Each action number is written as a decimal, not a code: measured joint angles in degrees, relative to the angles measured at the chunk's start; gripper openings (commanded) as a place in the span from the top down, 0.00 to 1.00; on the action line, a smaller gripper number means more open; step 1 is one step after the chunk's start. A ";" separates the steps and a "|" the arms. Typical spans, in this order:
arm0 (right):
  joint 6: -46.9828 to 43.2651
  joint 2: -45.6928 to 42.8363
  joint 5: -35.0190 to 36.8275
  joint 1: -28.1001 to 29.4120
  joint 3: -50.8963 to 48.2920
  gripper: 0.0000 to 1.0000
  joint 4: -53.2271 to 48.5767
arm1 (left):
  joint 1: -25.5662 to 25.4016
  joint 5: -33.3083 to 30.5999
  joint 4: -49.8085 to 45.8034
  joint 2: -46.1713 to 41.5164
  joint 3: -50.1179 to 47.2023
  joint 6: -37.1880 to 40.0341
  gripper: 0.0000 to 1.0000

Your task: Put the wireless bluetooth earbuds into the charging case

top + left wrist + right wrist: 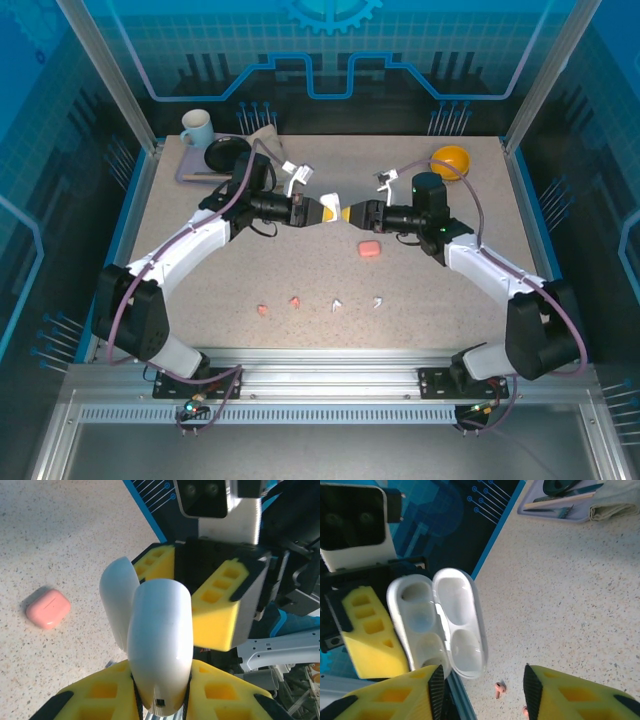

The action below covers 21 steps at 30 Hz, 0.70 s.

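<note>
My left gripper (322, 212) is shut on the white charging case (160, 645), held above the table's middle with its lid (118, 600) swung open. In the right wrist view the case (437, 620) shows both wells empty. My right gripper (353, 213) faces it, open, with one finger (395, 695) next to the case's lower edge. The salmon-pink case (368, 248) lies shut on the table just right of centre. Two pink earbuds (262, 310) (295, 300) and two white earbuds (337, 304) (378, 301) lie in a row near the front. One pink earbud (499, 689) shows between my right fingers, far below.
A purple tray (188, 172) at the back left carries a mug (197, 127), a black bowl (225, 152) and a folded cloth (262, 135). A yellow bowl (450, 160) stands at the back right. Metal frame posts rise at both back corners.
</note>
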 measured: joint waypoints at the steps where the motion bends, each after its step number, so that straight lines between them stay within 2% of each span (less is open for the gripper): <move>1: 0.00 0.22 -0.04 0.07 0.00 0.55 0.00 | -0.02 0.04 0.13 0.00 0.22 0.00 1.00; 21: 0.24 2.91 -1.01 0.09 1.73 0.60 0.94 | -0.70 0.24 0.72 0.66 0.52 0.02 1.00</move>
